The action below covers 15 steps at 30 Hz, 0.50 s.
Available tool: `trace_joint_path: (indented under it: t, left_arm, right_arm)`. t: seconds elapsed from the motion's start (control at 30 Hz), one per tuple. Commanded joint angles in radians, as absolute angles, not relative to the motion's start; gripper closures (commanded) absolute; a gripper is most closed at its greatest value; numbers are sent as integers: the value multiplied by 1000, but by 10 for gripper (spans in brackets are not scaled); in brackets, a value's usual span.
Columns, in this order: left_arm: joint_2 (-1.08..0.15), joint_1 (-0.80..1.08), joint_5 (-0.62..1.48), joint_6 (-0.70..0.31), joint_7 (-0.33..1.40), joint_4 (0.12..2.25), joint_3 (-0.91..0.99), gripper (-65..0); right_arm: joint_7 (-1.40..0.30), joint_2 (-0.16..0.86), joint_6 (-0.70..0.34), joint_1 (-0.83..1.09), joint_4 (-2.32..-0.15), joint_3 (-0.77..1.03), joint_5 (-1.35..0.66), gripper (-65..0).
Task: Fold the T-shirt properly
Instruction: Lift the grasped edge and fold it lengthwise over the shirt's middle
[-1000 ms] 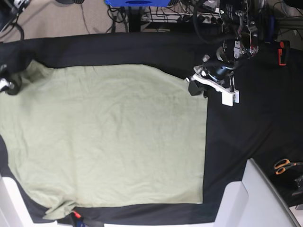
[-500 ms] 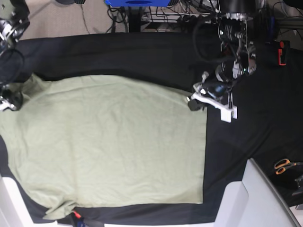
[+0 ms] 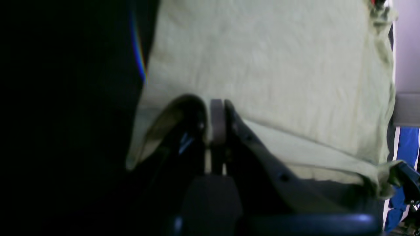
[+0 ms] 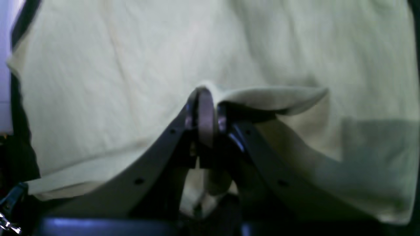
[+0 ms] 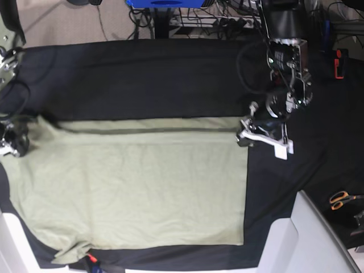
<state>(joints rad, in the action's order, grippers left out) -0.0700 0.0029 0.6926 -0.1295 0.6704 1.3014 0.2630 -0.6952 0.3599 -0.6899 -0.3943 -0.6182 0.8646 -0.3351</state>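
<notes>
I had both tools pinched shut on the far edge of the T-shirt, one at each end, so that the edge could be carried over the body as a straight fold line. The left tool gripped the far right corner, by the hem, and the right tool gripped the far left end, near a sleeve. The shirt lay spread on the black tablecloth covering the desk, its far edge doubled toward me in a narrow band.

The base view gave me the overall shape: a long fold running left to right and the near hem lying flat. It could not show me the grip itself. The left wrist view did, with the left tool closed tight and cloth draped round the fingers. The right wrist view showed the right tool shut likewise, with a lip of green fabric curling over its tip.

Orange-handled scissors lay well apart at the right.
</notes>
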Motion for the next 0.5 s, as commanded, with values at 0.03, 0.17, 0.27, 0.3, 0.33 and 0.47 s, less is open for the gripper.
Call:
trace_joint_path:
  t: [0.03, 0.17, 0.27, 0.3, 0.33, 0.47]
  left_arm:
    - [-74, -41, 705, -137, 656, 1300, 263, 0]
    - [-74, -74, 705, -137, 654, 1282, 262, 0]
    - [-74, -97, 705, -137, 653, 1260, 257, 0]
    - [-74, -107, 705, -137, 653, 1250, 255, 0]
    - [-74, -116, 705, -137, 653, 1237, 255, 0]
    - [-74, -151, 704, -137, 651, 1194, 255, 0]
  right_arm:
    - [-639, 392, -698, -433, -602, 866, -349, -5]
    - [-582, 394, -698, -435, -596, 825, -349, -5]
    - [-530, 386, -698, -437, -596, 740, -351, -5]
    - [-504, 384, -698, -437, -595, 717, -351, -5]
    - [-483, 383, -698, -437, -593, 697, -354, -5]
    - [-438, 369, -698, -452, -591, 677, -354, -5]
